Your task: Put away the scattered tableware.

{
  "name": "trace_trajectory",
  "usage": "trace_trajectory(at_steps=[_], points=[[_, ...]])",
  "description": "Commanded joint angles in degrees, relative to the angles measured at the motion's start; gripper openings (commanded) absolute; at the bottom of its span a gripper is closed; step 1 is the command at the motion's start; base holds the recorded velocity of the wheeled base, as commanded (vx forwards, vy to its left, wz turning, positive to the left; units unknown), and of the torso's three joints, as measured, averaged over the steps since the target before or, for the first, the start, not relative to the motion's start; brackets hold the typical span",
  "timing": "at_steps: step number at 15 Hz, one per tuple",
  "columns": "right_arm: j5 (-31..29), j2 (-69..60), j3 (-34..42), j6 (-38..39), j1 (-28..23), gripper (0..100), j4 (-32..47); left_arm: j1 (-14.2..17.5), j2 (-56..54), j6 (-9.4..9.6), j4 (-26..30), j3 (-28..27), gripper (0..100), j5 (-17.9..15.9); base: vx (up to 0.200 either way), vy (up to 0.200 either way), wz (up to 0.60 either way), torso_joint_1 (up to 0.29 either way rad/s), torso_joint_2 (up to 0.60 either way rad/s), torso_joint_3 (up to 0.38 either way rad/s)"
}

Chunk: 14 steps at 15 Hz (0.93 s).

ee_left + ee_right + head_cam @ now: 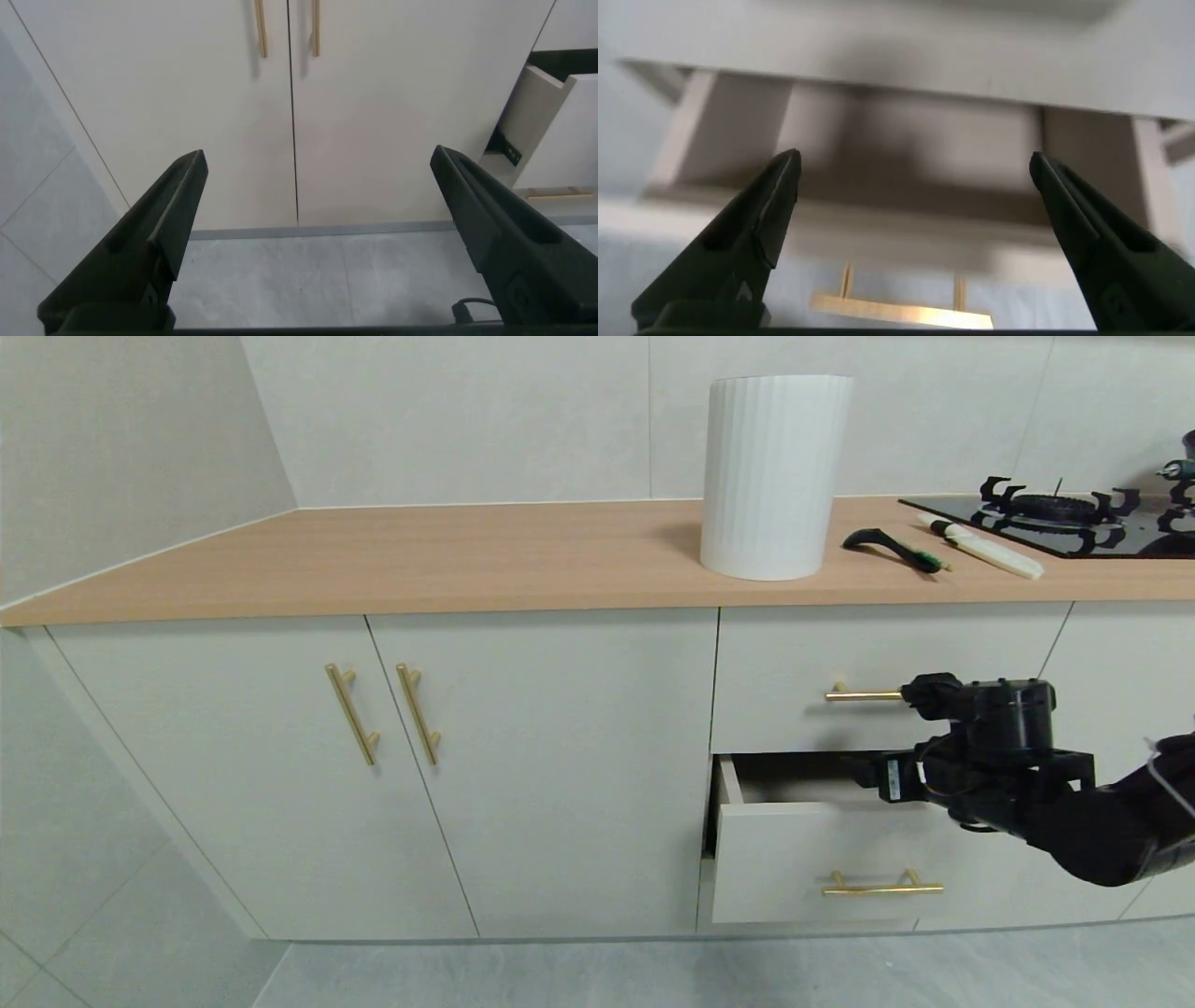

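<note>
Lying on the table (467, 553) by the stove (1055, 513), the black utensil (892, 549) and white utensil (982, 548) are awaiting storage, while the right pincer (882, 775), empty and spread apart, is hovering at the pulled-out drawer (803, 854) and the left pincer (318, 187) is hanging apart near the cupboard doors (374, 112).

I'm standing in a kitchen: a gas hob (1055, 513) is sitting in the wooden bench (467, 555), pale cupboards (233, 784) with brass handles (352, 713) are running beneath, and tiles are covering the wall (467, 420).
</note>
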<state>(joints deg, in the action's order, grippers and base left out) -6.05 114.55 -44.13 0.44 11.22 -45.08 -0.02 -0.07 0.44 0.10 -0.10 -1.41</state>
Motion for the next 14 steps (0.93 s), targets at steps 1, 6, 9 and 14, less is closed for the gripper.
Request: trace_trajectory(at_steps=[1, 6, 9, 14], points=[[-1.4, 8.2, -0.4, 0.0, 0.0, 100, -3.5, 0.0, 0.1, 0.0, 0.0, 0.0, 100, 0.0, 0.0, 0.0, 0.0, 0.0, 0.0, 0.0], [-1.2, 8.4, -0.6, 0.0, -0.3, 100, -1.9, 0.0, 0.1, 0.0, 0.0, 0.0, 100, 0.0, 0.0, 0.0, 0.0, 0.0, 0.0, 0.0], [-0.1, 4.5, -0.6, 0.0, -0.4, 100, 4.0, -0.1, 0.1, 0.0, 0.0, 0.0, 100, 0.0, 0.0, 0.0, 0.0, 0.0, 0.0, 0.0], [1.2, 1.0, -0.6, -0.1, -0.4, 100, 11.2, -0.1, 0.1, 0.0, 0.0, 0.0, 100, 0.0, 0.0, 0.0, 0.0, 0.0, 0.0, 0.0]])
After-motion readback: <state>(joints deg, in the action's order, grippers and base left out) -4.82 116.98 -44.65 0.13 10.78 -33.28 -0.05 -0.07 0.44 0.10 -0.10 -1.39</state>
